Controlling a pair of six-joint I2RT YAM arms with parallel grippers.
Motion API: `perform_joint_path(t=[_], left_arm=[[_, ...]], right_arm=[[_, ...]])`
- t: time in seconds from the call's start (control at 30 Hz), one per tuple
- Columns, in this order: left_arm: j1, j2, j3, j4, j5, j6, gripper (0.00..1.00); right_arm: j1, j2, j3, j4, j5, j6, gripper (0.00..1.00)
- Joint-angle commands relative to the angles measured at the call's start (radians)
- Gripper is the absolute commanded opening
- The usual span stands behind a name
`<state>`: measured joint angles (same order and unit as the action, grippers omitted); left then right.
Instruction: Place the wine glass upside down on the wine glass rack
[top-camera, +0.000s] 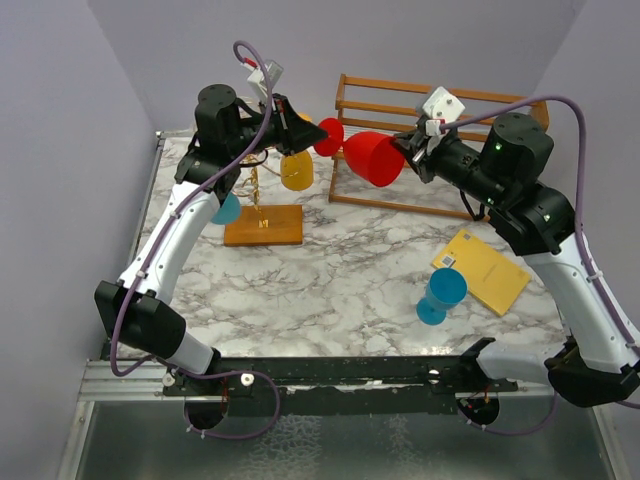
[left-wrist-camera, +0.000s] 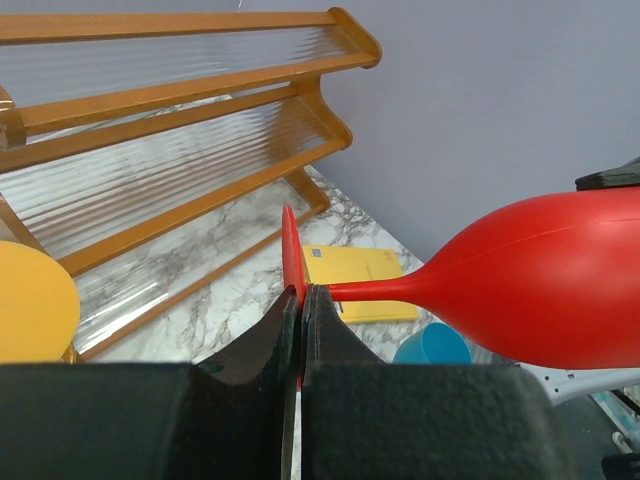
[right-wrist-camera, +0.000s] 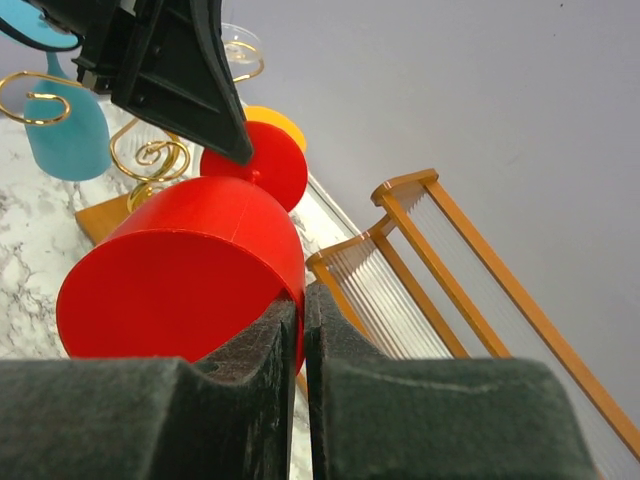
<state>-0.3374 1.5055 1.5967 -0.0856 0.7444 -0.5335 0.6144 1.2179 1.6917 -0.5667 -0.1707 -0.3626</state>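
A red wine glass (top-camera: 372, 158) hangs on its side above the table's back, held at both ends. My left gripper (top-camera: 319, 133) is shut on the glass's flat foot (left-wrist-camera: 291, 250), which stands edge-on between the pads. My right gripper (top-camera: 406, 150) is shut on the rim of the red bowl (right-wrist-camera: 180, 270), one finger inside and one outside. The wine glass rack (top-camera: 258, 195), a gold wire tree on an orange-brown base (top-camera: 263, 226), stands just left of and below the glass. A yellow glass (top-camera: 297, 170) and a blue glass (top-camera: 226, 208) hang from it.
A brown slatted wooden shelf (top-camera: 400, 88) stands at the back right, close behind the red glass. A yellow pad (top-camera: 487, 270) lies at the right, with a blue glass (top-camera: 441, 295) standing beside it. Grey walls close in the back and sides.
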Motion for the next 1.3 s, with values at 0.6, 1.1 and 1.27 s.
perform_joint_path(t=[0.6,1.1,1.27], left_arm=[[0.094,-0.099,0.231,-0.293,-0.158,0.465,0.0],[-0.11,-0.135,0.4,-0.799,-0.316,1.128,0.0],[-0.12,-0.154,0.397,-0.883,-0.304,1.224,0.0]], right_arm=[[-0.006,-0.117,-0.104,0.051,0.112,-0.096,0.85],[-0.038,-0.133,-0.132,0.049,0.097,-0.091,0.95],[-0.039,-0.132,-0.147,0.053,0.09,-0.095,0.95]])
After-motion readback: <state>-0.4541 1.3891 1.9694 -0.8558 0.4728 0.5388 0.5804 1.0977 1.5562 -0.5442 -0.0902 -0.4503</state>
